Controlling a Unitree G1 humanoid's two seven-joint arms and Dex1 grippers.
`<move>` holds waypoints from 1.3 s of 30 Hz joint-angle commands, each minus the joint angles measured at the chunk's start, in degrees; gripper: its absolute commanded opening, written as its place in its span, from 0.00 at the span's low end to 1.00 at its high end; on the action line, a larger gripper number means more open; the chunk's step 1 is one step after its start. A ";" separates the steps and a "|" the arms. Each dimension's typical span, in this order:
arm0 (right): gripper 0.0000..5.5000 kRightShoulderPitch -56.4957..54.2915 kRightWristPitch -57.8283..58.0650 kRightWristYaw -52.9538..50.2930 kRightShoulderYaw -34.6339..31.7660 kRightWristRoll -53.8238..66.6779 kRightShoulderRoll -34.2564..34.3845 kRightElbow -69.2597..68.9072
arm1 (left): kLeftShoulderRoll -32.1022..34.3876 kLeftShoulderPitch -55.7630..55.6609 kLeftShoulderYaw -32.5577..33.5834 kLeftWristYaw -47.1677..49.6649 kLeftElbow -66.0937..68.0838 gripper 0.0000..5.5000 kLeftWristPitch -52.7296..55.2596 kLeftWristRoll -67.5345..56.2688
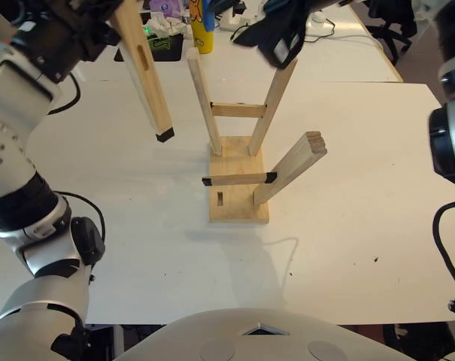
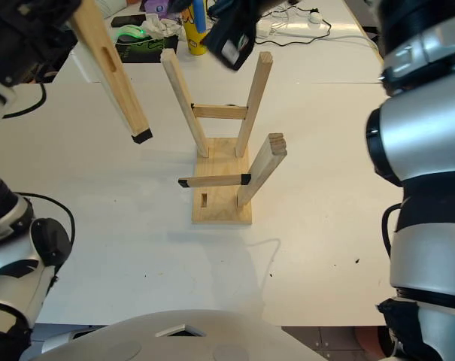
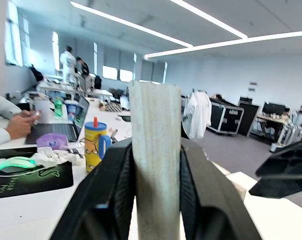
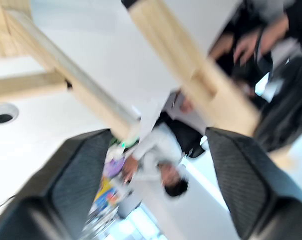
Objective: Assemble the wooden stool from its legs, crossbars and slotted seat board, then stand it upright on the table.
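While the left claw clamps the fourth leg above the bench and the right claw gapes wide, the seat board lies mid-bench — its leaning leg may topple if jolted.

Seat board lies flat bearing 3 legs (2 crossbars attached); 4th leg aloft.

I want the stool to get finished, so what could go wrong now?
1. The front leg leans over in the seat board; it might tip out.
2. Its crossbar pokes out with a free end. The loose leg in the left tool must meet that end and the empty slot together, or it may jam.
3. The right tool is open by a back leg, so the board could slide when pushed.
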 commanded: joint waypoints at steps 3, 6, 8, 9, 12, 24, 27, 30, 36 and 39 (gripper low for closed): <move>0.37 19.73 24.55 3.40 -14.50 14.97 -7.61 -6.71 | -11.75 20.52 4.69 12.62 -17.00 0.19 -4.18 -0.96; 0.29 32.65 37.81 -0.46 -19.16 16.95 -9.53 -12.37 | -18.87 30.04 2.78 15.11 -21.65 0.19 -9.95 1.70; 0.22 41.92 45.19 -1.28 -20.98 17.27 -10.65 -17.28 | -22.19 34.50 0.54 15.29 -22.82 0.19 -13.75 4.00; 0.20 46.21 49.98 -0.34 -22.25 19.05 -10.62 -20.21 | -23.66 36.07 -0.35 15.47 -23.25 0.19 -15.29 4.36; 0.11 56.81 61.52 3.99 -25.42 25.40 -10.47 -29.52 | -26.37 38.58 -3.07 16.22 -24.50 0.19 -18.15 4.39; 0.00 80.68 87.85 15.59 -29.26 45.03 -10.47 -62.65 | -32.92 44.07 -11.92 19.50 -21.11 0.19 -27.61 7.74; 0.00 82.23 94.72 10.94 -27.72 45.57 -7.02 -65.74 | -34.77 48.10 -14.44 18.33 -20.03 0.19 -32.05 8.45; 0.00 85.83 99.76 11.00 -25.16 46.40 -6.91 -70.68 | -34.72 50.43 -17.13 17.08 -18.40 0.19 -35.41 8.98; 0.00 89.69 103.28 11.79 -20.44 45.82 -7.50 -74.48 | -33.32 51.29 -20.93 16.32 -16.51 0.19 -39.96 8.75; 0.00 89.62 104.53 10.96 -19.64 45.85 -6.64 -75.35 | -32.54 51.07 -21.91 16.68 -15.95 0.19 -41.12 8.47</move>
